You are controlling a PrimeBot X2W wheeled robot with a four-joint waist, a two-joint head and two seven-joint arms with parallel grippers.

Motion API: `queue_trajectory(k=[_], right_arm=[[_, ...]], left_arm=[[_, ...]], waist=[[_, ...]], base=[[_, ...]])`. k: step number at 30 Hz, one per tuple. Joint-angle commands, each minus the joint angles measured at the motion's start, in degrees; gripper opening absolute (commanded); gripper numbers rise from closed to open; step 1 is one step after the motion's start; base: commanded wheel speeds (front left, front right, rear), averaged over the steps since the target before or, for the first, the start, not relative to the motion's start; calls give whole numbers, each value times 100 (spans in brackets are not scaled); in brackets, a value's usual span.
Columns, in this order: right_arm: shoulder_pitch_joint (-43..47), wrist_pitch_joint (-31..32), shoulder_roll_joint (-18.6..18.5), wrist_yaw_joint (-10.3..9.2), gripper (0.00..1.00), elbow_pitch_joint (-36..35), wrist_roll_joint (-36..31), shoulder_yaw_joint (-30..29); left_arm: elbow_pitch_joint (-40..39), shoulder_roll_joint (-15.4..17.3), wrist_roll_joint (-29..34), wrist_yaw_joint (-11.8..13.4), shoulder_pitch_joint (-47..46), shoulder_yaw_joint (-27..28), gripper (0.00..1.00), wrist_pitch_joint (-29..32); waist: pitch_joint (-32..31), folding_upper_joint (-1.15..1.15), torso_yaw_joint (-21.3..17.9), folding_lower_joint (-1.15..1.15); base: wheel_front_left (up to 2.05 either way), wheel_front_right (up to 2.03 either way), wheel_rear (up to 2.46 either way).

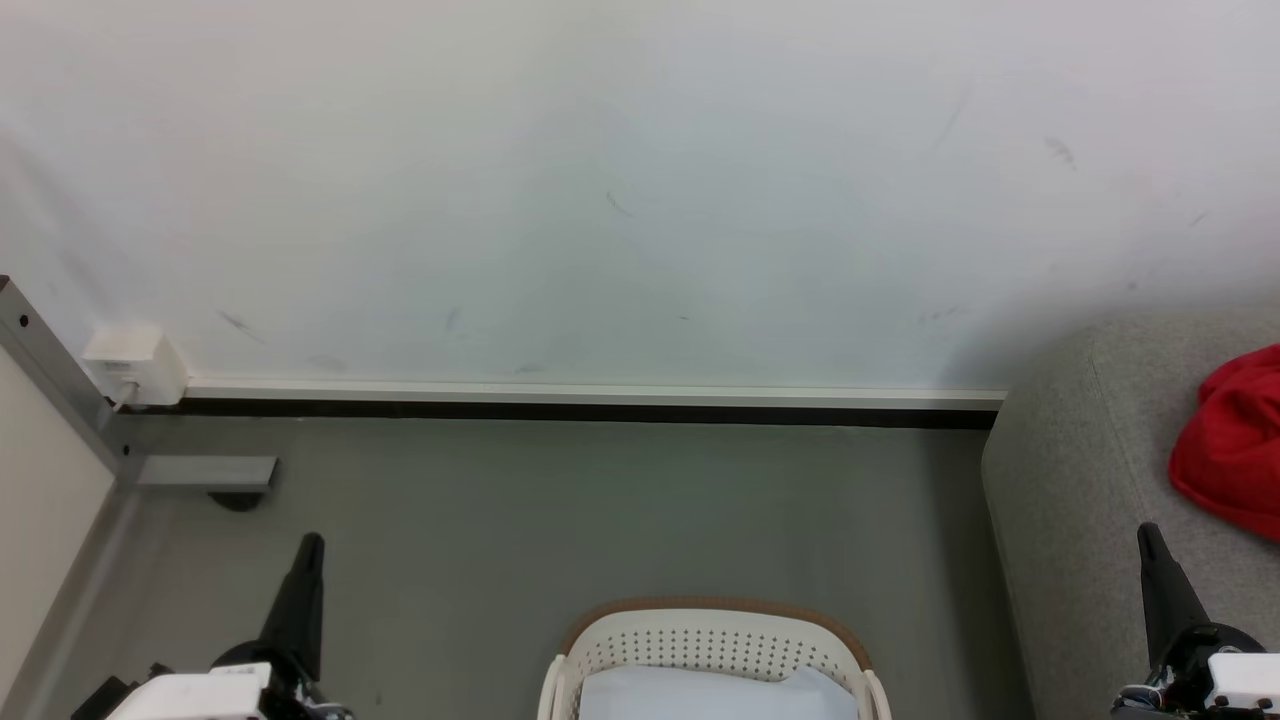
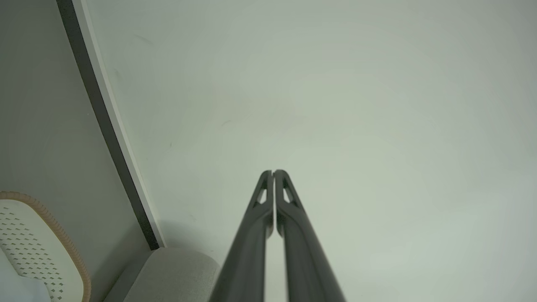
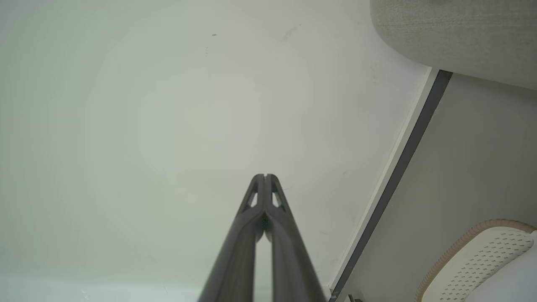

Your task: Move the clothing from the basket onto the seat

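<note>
Red clothing (image 1: 1235,440) lies bunched on the grey seat (image 1: 1080,470) at the right edge of the head view. The cream basket (image 1: 712,640) with its tan rim stands on the floor at bottom centre, and a plain white cloth (image 1: 700,695) lies inside it. My left gripper (image 1: 312,545) points up at the lower left, shut and empty, left of the basket. My right gripper (image 1: 1148,535) rises at the lower right over the seat's front, shut and empty. In the wrist views the left gripper (image 2: 273,172) and the right gripper (image 3: 265,175) face the wall with tips together.
A white wall with a pale baseboard (image 1: 590,392) runs behind the grey floor (image 1: 600,510). A metal post (image 1: 50,370) with a white box (image 1: 135,362) and a grey foot (image 1: 205,472) stands at the left. The basket's edge (image 2: 46,235) and the seat's corner (image 3: 457,37) appear in the wrist views.
</note>
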Motion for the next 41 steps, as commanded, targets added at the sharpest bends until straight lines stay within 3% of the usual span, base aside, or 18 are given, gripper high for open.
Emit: queue_trajectory(k=[1,41], right_arm=[[71,12,2,-12,0,-21,-37,-28],[70,21,6,-12,0,-21,-46,-34]], left_arm=[[-17,11,-77,-31,-39,12,0,22],[-17,11,-77,-31,-39,11,0,22]], waist=[[0,0,0,0],[0,0,0,0]], base=[[0,0,0],[0,0,0]])
